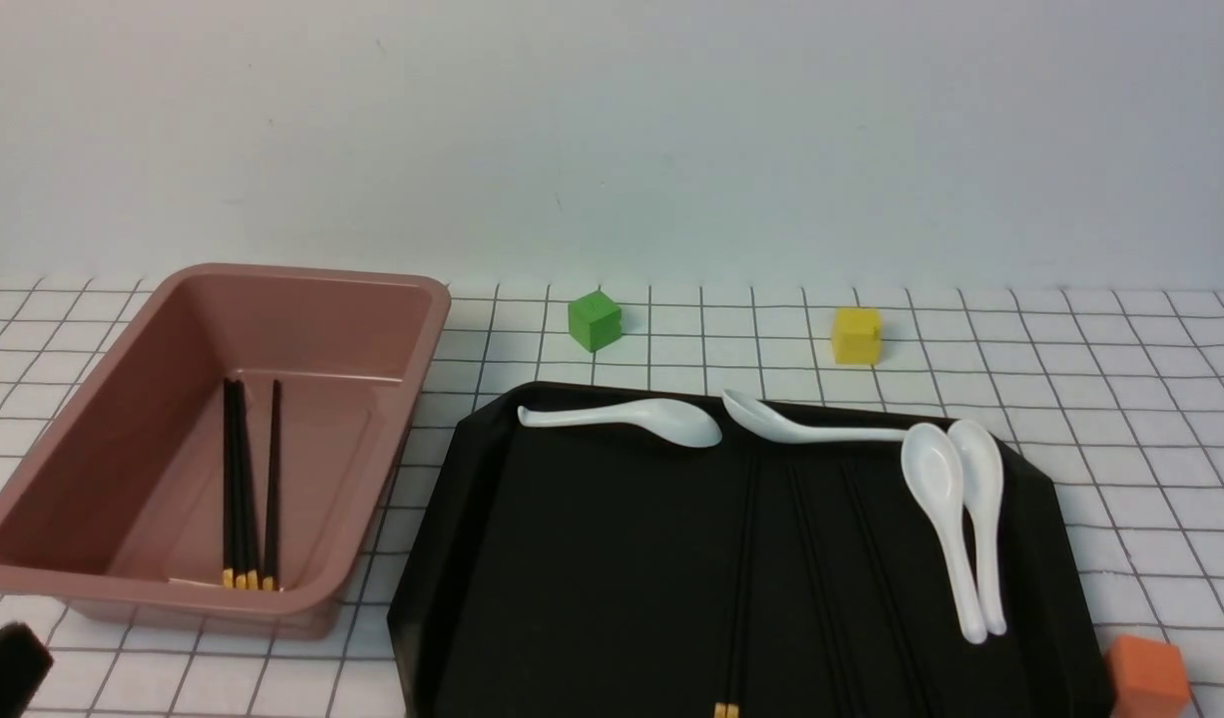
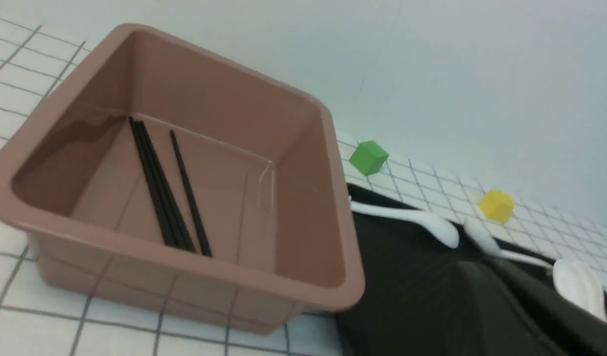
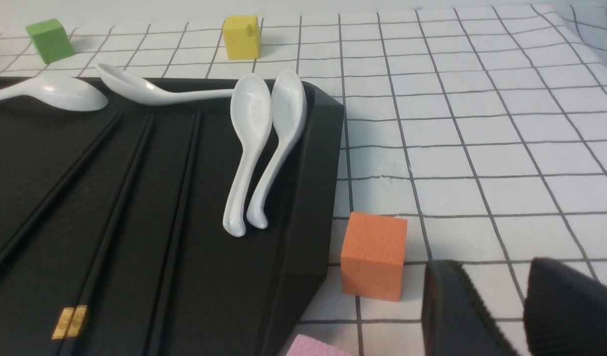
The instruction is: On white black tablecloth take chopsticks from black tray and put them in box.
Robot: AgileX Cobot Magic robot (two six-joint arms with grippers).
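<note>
Both pincers sit low near the robot: the right pincer [image 3: 526, 306] has its fingers apart and empty over the tablecloth [image 1: 1120, 379] beside an orange cube [image 3: 373, 255]; the left pincer [image 1: 8, 666] shows only as a dark edge, shut and empty. Four chopsticks [image 1: 247, 484] lie in the box [image 1: 302, 289]; several more [image 3: 110, 232] remain on the black tray [image 1: 572, 558] beside the spoons [image 1: 956, 524]. Next, likely, a pincer must close on one thin stick without nudging a spoon
</note>
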